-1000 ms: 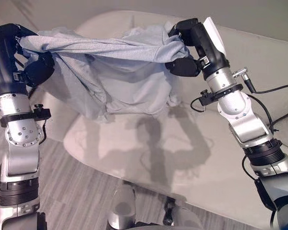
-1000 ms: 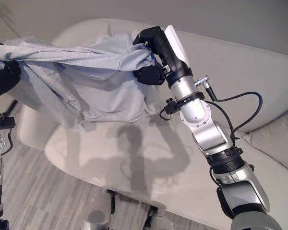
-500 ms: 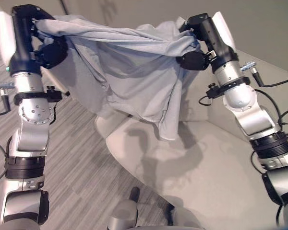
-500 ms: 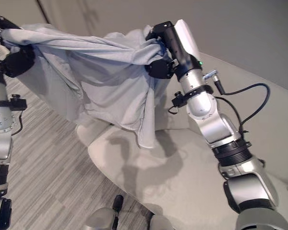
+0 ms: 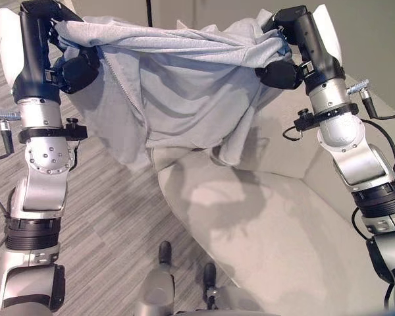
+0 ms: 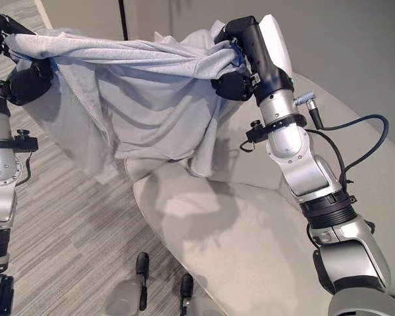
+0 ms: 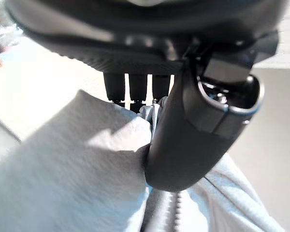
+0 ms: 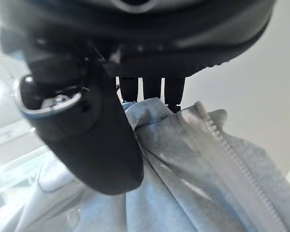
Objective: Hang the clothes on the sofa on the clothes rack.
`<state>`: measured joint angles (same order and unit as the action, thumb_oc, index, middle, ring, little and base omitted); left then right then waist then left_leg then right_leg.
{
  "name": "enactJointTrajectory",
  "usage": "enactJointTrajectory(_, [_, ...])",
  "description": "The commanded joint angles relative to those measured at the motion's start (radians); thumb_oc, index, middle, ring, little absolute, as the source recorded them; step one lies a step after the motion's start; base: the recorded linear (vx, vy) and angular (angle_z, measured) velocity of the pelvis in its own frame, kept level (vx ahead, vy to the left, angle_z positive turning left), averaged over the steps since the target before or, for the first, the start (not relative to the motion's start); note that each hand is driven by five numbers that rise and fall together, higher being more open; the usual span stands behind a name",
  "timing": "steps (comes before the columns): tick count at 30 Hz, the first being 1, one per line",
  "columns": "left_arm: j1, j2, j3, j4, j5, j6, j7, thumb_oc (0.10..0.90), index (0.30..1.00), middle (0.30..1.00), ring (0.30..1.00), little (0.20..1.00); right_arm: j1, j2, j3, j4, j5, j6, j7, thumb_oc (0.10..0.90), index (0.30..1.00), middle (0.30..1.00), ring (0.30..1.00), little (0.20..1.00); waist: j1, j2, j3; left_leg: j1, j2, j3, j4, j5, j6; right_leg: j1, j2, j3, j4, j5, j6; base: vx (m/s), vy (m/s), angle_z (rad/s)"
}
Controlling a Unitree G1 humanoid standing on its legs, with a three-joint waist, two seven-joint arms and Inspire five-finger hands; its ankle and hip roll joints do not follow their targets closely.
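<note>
A light grey zip-up garment [image 5: 178,85] hangs stretched in the air between my two raised hands, its lower part drooping to just above the beige sofa [image 5: 263,230]. My left hand [image 5: 43,46] is shut on the garment's left end, thumb pinching the cloth [image 7: 87,164] against the fingers. My right hand [image 5: 296,43] is shut on the right end, with the zipper edge [image 8: 217,145] running past its thumb. A dark vertical pole [image 5: 149,10] stands behind the garment at the top.
The sofa's rounded seat fills the lower right, with its backrest [image 6: 362,138] rising behind my right arm. Grey striped carpet [image 5: 112,224] covers the floor to the left. A pale wall [image 6: 355,39] lies beyond.
The camera view has swung further left, showing more carpet. The garment stays held between both hands, and a dark pole has come into view behind it.
</note>
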<state>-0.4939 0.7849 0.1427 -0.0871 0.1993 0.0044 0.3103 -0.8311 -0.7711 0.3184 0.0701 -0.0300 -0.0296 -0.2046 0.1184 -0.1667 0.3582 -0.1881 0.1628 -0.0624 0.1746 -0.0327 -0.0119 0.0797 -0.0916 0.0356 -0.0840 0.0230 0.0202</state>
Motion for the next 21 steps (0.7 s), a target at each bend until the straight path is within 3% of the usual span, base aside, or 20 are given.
enactJointTrajectory(1, [-0.061, 0.01, 0.099, 0.04, -0.009, -0.023, 0.079, 0.4, 0.3, 0.3, 0.3, 0.3, -0.014, -0.159, -0.141, 0.058, -0.03, 0.025, -0.125, 0.4, 0.3, 0.3, 0.3, 0.3, -0.03, 0.103, -0.241, 0.148, -0.005, 0.012, -0.262, 0.055, -0.036, -0.029, -0.127, -0.064, -0.003, 0.041, -0.032, 0.07, 0.598, 0.32])
enactJointTrajectory(2, [-0.068, 0.009, 0.093, 0.044, -0.009, -0.024, 0.08, 0.4, 0.3, 0.3, 0.3, 0.3, -0.01, -0.162, -0.146, 0.055, -0.03, 0.026, -0.124, 0.4, 0.3, 0.3, 0.3, 0.3, -0.028, 0.099, -0.241, 0.142, -0.012, 0.011, -0.262, 0.061, -0.033, -0.034, -0.134, -0.064, -0.003, 0.045, -0.029, 0.13, 0.593, 0.26])
enactJointTrajectory(3, [-0.083, 0.01, 0.077, 0.045, -0.014, -0.028, 0.076, 0.4, 0.3, 0.3, 0.3, 0.3, -0.019, -0.171, -0.15, 0.052, -0.038, 0.031, -0.129, 0.4, 0.3, 0.3, 0.3, 0.3, -0.03, 0.113, -0.241, 0.156, -0.047, 0.02, -0.262, 0.05, -0.034, -0.026, -0.173, -0.075, -0.003, 0.062, -0.036, 0.13, 0.498, 0.02])
enactJointTrajectory(4, [-0.079, 0.013, 0.084, 0.044, -0.013, -0.03, 0.077, 0.4, 0.3, 0.3, 0.3, 0.3, -0.04, -0.166, -0.141, 0.046, -0.04, 0.031, -0.133, 0.4, 0.3, 0.3, 0.3, 0.3, -0.027, 0.133, -0.23, 0.183, -0.065, 0.05, -0.262, 0.04, -0.038, -0.016, -0.212, -0.129, -0.003, 0.084, -0.038, 0.17, 0.617, -0.1])
enactJointTrajectory(6, [-0.061, 0.009, 0.099, 0.023, -0.01, -0.031, 0.072, 0.4, 0.3, 0.3, 0.3, 0.3, -0.044, -0.158, -0.137, 0.041, -0.041, 0.031, -0.131, 0.4, 0.3, 0.3, 0.3, 0.3, -0.024, 0.145, -0.21, 0.21, -0.073, 0.071, -0.262, 0.032, -0.038, -0.004, -0.212, -0.142, 0.026, 0.085, -0.038, 0.06, 0.358, -0.42])
enactJointTrajectory(9, [-0.042, -0.01, 0.093, -0.017, -0.019, -0.048, 0.059, 0.4, 0.3, 0.3, 0.3, 0.3, 0.015, -0.143, -0.184, 0.006, -0.02, 0.022, -0.127, 0.4, 0.3, 0.3, 0.3, 0.3, -0.062, 0.182, -0.181, 0.231, -0.119, 0.068, -0.262, 0.03, -0.03, -0.056, -0.073, -0.081, 0.144, 0.076, -0.016, 0.03, 0.296, -0.54])
enactJointTrajectory(10, [-0.037, -0.006, 0.091, -0.016, -0.024, -0.05, 0.057, 0.4, 0.3, 0.3, 0.3, 0.3, 0.018, -0.143, -0.184, 0.007, -0.013, 0.019, -0.126, 0.4, 0.3, 0.3, 0.3, 0.3, -0.066, 0.182, -0.179, 0.232, -0.129, 0.07, -0.262, 0.027, -0.03, -0.057, -0.043, -0.094, 0.136, 0.071, -0.011, 0.1, 0.191, -0.12])
enactJointTrajectory(11, [-0.005, -0.003, 0.108, -0.027, -0.023, -0.047, 0.053, 0.4, 0.3, 0.3, 0.3, 0.3, 0.028, -0.127, -0.177, -0.001, -0.004, 0.013, -0.116, 0.4, 0.3, 0.3, 0.3, 0.3, -0.082, 0.179, -0.173, 0.247, -0.155, 0.075, -0.262, 0.014, -0.025, -0.081, 0.041, -0.137, 0.106, 0.067, 0.002, 0.14, 0.185, -0.12])
enactJointTrajectory(12, [0.043, -0.005, 0.127, -0.025, -0.019, -0.038, 0.054, 0.4, 0.3, 0.3, 0.3, 0.3, 0.061, -0.12, -0.174, 0.003, -0.008, 0.013, -0.113, 0.4, 0.3, 0.3, 0.3, 0.3, -0.092, 0.176, -0.17, 0.256, -0.176, 0.078, -0.262, 0.012, -0.014, -0.094, 0.087, -0.139, 0.071, 0.064, 0.003, 0.15, 0.136, -0.35])
enactJointTrajectory(14, [0.043, 0.0, 0.14, -0.02, -0.018, -0.028, 0.063, 0.4, 0.3, 0.3, 0.3, 0.3, 0.088, -0.138, -0.222, 0.019, -0.022, 0.018, -0.112, 0.4, 0.3, 0.3, 0.3, 0.3, -0.103, 0.147, -0.189, 0.249, -0.202, 0.065, -0.262, 0.01, 0.005, -0.068, 0.12, -0.08, -0.003, 0.056, -0.016, 0.14, 0.047, -0.18])
enactJointTrajectory(16, [0.027, -0.015, 0.135, -0.024, -0.026, -0.036, 0.064, 0.4, 0.3, 0.3, 0.3, 0.3, 0.061, -0.139, -0.197, 0.023, -0.004, 0.009, -0.114, 0.4, 0.3, 0.3, 0.3, 0.3, -0.092, 0.145, -0.209, 0.258, -0.189, 0.083, -0.262, 0.003, 0.004, -0.078, 0.123, -0.113, -0.003, 0.014, -0.011, 0.14, 0.002, 0.56])
enactJointTrajectory(18, [0.026, -0.029, 0.128, -0.038, -0.023, -0.04, 0.053, 0.4, 0.3, 0.3, 0.3, 0.3, 0.036, -0.136, -0.172, 0.034, 0.01, 0.002, -0.113, 0.4, 0.3, 0.3, 0.3, 0.3, -0.091, 0.148, -0.222, 0.277, -0.175, 0.098, -0.262, 0.037, 0.006, -0.086, 0.137, -0.122, -0.003, 0.002, -0.007, 0.13, -0.015, 0.2])
enactJointTrajectory(20, [0.03, -0.038, 0.132, -0.041, -0.029, -0.041, 0.056, 0.4, 0.3, 0.3, 0.3, 0.3, 0.017, -0.138, -0.156, 0.039, 0.015, 0.003, -0.11, 0.4, 0.3, 0.3, 0.3, 0.3, -0.083, 0.149, -0.211, 0.303, -0.169, 0.103, -0.259, 0.084, 0.0, -0.068, 0.14, -0.128, -0.003, 0.008, -0.001, 0.14, -0.037, -0.01])
enactJointTrajectory(21, [0.037, -0.05, 0.144, -0.044, -0.033, -0.038, 0.058, 0.4, 0.3, 0.3, 0.3, 0.3, 0.004, -0.136, -0.152, 0.037, 0.017, 0.004, -0.109, 0.4, 0.3, 0.3, 0.3, 0.3, -0.074, 0.142, -0.193, 0.283, -0.163, 0.1, -0.191, 0.082, -0.005, -0.048, 0.129, -0.128, -0.003, 0.01, 0.002, 0.09, -0.038, 0.08])
